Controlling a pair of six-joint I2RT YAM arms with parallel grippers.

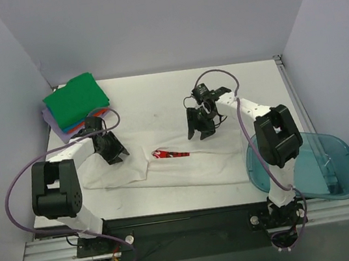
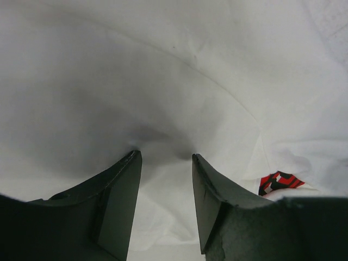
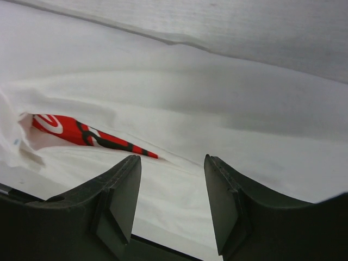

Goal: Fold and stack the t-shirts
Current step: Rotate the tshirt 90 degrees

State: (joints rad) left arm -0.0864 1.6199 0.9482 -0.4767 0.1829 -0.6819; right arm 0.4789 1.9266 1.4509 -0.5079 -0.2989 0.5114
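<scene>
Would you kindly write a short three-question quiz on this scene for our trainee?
1. True or false: the green shirt tops the stack.
2. What colour is the bin? A blue, B yellow, C black.
3. Fill in: above the white shirt, the left hand and right hand are both ___.
Key: 1 true; 2 A; 3 open.

A lab test cell: plain white walls (image 1: 164, 20) (no furnishings) enclose a table (image 1: 171, 196) on aluminium rails (image 1: 190, 232).
</scene>
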